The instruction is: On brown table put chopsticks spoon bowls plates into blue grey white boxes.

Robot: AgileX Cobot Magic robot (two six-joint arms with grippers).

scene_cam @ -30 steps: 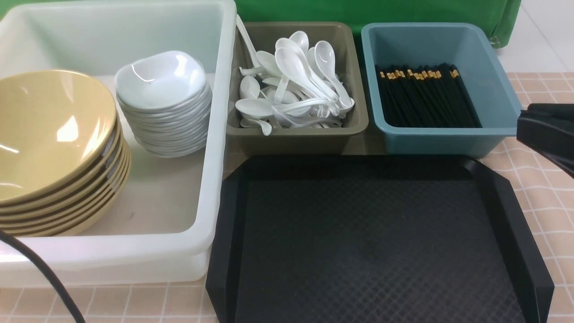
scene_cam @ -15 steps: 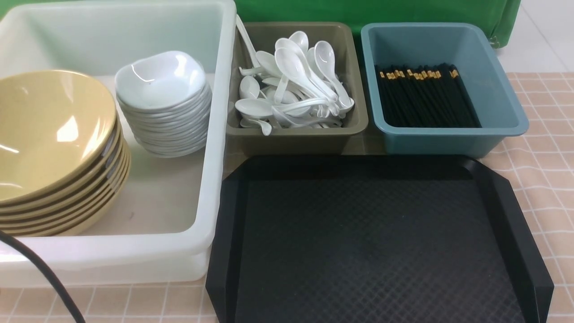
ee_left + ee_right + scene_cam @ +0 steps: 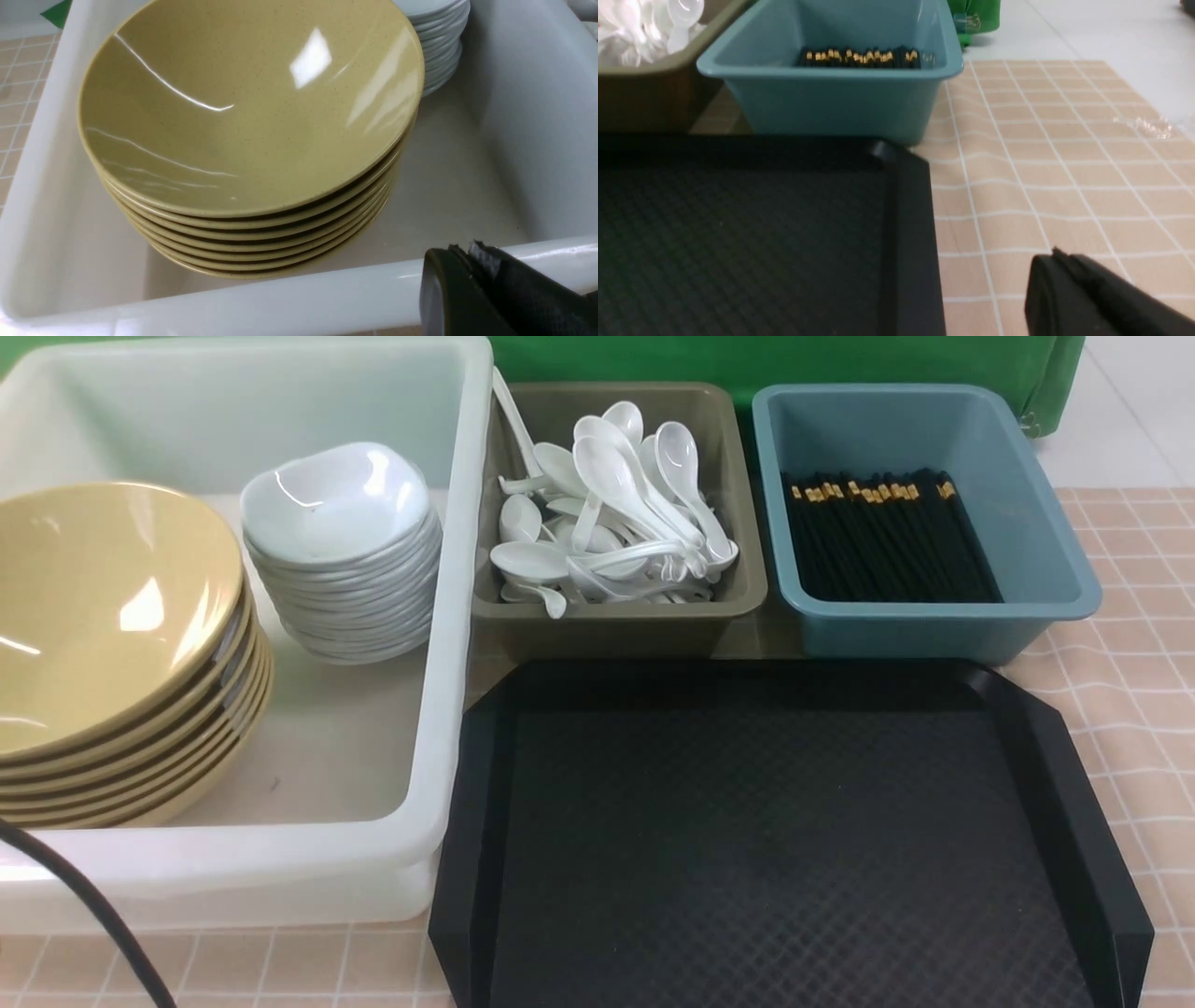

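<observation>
The white box (image 3: 439, 644) holds a stack of yellow bowls (image 3: 103, 616) and a stack of white plates (image 3: 341, 513). White spoons (image 3: 607, 513) fill the grey box (image 3: 616, 621). Black chopsticks (image 3: 887, 537) lie in the blue box (image 3: 934, 630). Neither gripper shows in the front view. In the left wrist view my left gripper (image 3: 462, 254) is shut and empty over the near rim of the white box (image 3: 280, 303), beside the bowls (image 3: 252, 121). In the right wrist view my right gripper (image 3: 1057, 259) is shut and empty above the table (image 3: 1064, 163), right of the tray.
A flat black tray (image 3: 784, 840) lies in front of the grey and blue boxes, its right rim (image 3: 915, 233) close to my right gripper. A black cable (image 3: 84, 905) crosses the lower left corner. A green cloth (image 3: 775, 359) hangs behind the boxes.
The right gripper, seen a second ago at the right edge beside the blue box, has left the front view. Nothing in the boxes has moved.
</observation>
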